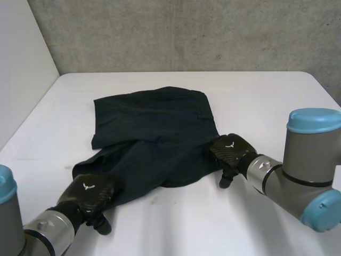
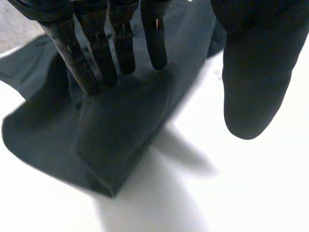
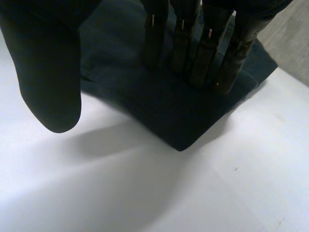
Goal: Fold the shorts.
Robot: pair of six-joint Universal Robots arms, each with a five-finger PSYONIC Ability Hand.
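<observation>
The dark navy fabric shorts lie mid-way on the white worktop, their long axis running near-left to far-right. The left hand rests straight, released fingers on the near-left corner. The right hand does likewise at the near-right corner.

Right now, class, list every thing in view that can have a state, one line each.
dark fabric shorts: lying on the table, layers overlapping, fold unfinished.
black left hand: open, straight fingers pressing one near corner, thumb off the cloth.
black right hand: open, straight fingers pressing the other near corner, thumb clear.
white table: bearing the shorts.
</observation>
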